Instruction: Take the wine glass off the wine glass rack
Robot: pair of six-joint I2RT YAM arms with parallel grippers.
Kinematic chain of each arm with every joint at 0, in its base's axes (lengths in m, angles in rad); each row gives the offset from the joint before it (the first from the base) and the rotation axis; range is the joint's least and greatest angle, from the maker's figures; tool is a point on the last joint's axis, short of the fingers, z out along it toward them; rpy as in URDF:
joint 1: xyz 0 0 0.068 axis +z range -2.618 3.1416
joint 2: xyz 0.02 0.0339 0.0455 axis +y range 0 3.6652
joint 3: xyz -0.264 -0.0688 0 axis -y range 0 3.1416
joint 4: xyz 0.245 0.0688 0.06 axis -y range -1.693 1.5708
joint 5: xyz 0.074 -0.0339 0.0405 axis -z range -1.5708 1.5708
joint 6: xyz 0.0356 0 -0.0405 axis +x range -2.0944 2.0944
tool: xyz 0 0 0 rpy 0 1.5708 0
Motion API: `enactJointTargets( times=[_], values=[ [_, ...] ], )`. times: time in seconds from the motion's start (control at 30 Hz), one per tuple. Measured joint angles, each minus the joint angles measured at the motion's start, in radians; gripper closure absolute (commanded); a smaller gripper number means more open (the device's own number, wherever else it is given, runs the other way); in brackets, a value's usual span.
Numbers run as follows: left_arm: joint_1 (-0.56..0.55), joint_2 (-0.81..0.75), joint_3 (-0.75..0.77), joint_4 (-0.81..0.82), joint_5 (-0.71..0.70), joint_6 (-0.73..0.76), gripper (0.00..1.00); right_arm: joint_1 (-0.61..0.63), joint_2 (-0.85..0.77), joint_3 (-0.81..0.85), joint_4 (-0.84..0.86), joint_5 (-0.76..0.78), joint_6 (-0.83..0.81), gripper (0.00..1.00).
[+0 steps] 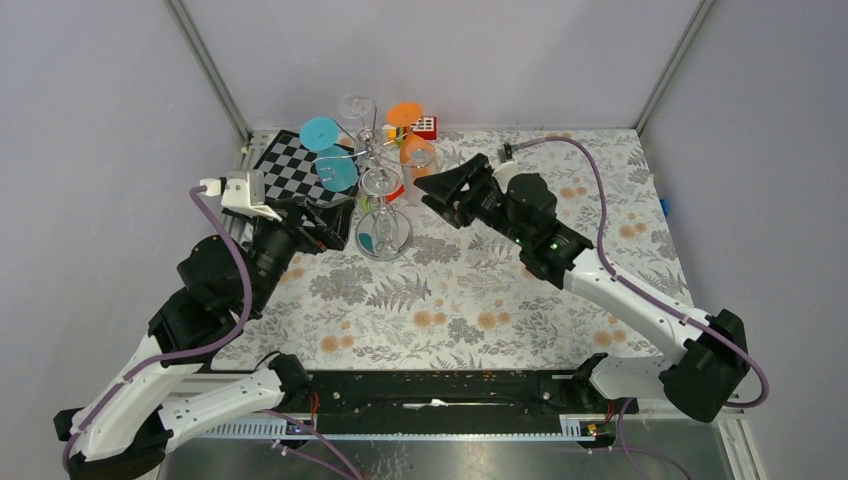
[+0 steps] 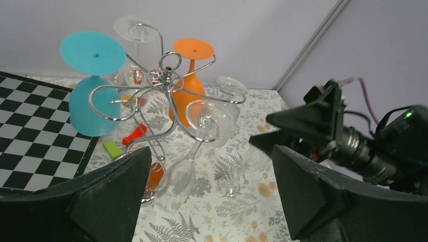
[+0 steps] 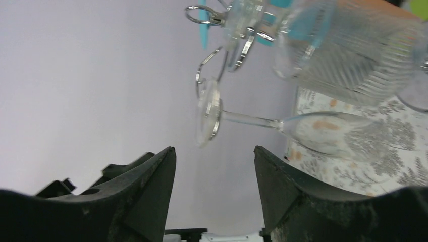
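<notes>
The silver wire wine glass rack [image 1: 372,160] stands at the back of the table on a round shiny base [image 1: 384,238]. It also shows in the left wrist view [image 2: 169,65]. A clear wine glass [image 2: 176,179] hangs upside down from its near arm, tilted. In the right wrist view this glass [image 3: 313,132] lies just beyond my fingers. A teal glass [image 2: 90,103], an orange glass [image 2: 188,83] and other clear glasses hang on other arms. My left gripper [image 1: 330,220] is open and empty, left of the base. My right gripper [image 1: 437,195] is open and empty, right of the rack.
A black-and-white chessboard [image 1: 292,165] lies left of the rack behind my left gripper. A red and a green block [image 2: 112,148] lie near the base. A red-and-white item [image 1: 426,126] sits at the back wall. Metal frame posts stand at both back corners.
</notes>
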Motion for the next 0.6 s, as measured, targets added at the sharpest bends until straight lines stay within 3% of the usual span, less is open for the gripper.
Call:
enactJointTargets(
  times=[0.2, 0.6],
  values=[
    [0.000, -0.049, -0.050, -0.007, -0.019, 0.023, 0.03, 0.014, 0.077, 0.097, 0.055, 0.000, 0.045, 0.55],
    [0.000, -0.093, -0.070, -0.012, -0.036, 0.048, 0.03, 0.024, 0.161, 0.198, -0.070, 0.012, 0.083, 0.47]
  ],
)
